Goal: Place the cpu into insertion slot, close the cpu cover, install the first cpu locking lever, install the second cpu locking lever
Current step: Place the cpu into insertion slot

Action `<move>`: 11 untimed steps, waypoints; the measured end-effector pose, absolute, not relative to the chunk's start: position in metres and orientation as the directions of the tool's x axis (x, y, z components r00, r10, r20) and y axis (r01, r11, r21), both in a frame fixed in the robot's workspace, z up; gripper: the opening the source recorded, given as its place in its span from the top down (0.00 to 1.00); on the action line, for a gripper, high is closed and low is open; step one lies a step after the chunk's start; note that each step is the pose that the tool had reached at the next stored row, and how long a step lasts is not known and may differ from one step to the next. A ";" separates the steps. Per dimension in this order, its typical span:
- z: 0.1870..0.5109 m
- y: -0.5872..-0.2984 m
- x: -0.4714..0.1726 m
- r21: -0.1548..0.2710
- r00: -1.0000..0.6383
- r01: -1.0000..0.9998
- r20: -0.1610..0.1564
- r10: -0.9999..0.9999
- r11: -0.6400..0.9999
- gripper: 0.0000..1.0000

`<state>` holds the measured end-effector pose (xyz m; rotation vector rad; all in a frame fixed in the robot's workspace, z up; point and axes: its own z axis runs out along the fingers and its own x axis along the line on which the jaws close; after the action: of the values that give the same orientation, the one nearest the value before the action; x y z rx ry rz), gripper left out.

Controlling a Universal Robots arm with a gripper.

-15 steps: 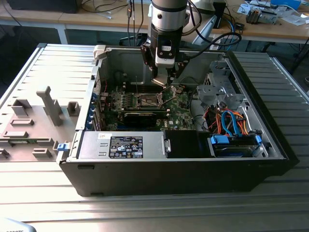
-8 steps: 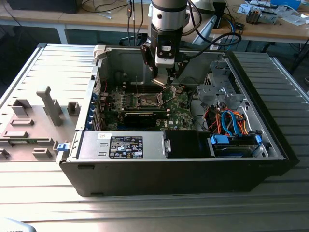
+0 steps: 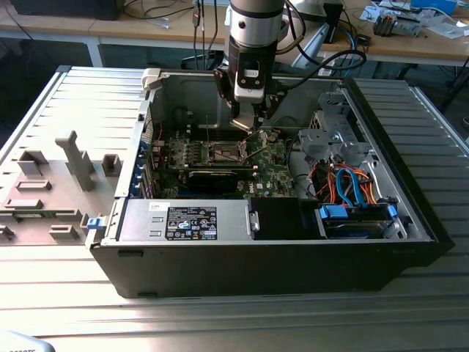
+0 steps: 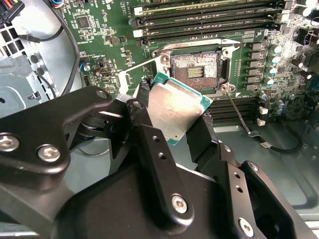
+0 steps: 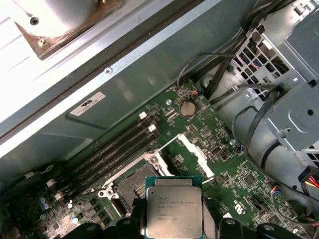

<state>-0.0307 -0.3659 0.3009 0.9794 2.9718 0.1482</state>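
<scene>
The cpu is a flat square chip with a pale silver top and green edge, and my gripper is shut on it by two opposite sides. It hangs tilted just above and beside the insertion slot, a dark square recess with a silvery rim that lies uncovered. In the first wrist view the cpu sits between the black fingers, with the insertion slot partly behind it. The cpu cover stands swung open next to the slot. In the exterior view my gripper hovers over the insertion slot inside the open case.
Long black memory slots flank the socket. A thin locking lever sticks out beside it. A drive cage with blue and orange cables fills the case's right side in the exterior view. A silver-grey power supply lies in front. Grey fixtures stand outside.
</scene>
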 end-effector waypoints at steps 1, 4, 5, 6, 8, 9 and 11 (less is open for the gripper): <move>0.301 -0.366 -0.031 0.093 -0.804 0.594 0.021 0.594 0.799 0.46; 0.301 -0.366 -0.031 0.093 -0.802 0.596 0.021 0.597 0.797 0.46; 0.301 -0.366 -0.031 0.093 -0.801 0.597 0.021 0.598 0.797 0.46; 0.301 -0.366 -0.031 0.093 -0.801 0.598 0.021 0.599 0.796 0.46; 0.301 -0.366 -0.031 0.093 -0.800 0.599 0.021 0.600 0.795 0.46; 0.301 -0.366 -0.031 0.092 -0.799 0.600 0.021 0.601 0.795 0.46; 0.301 -0.366 -0.031 0.093 -0.798 0.602 0.021 0.603 0.793 0.46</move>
<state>-0.0306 -0.3659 0.3008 0.9961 2.9657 0.1480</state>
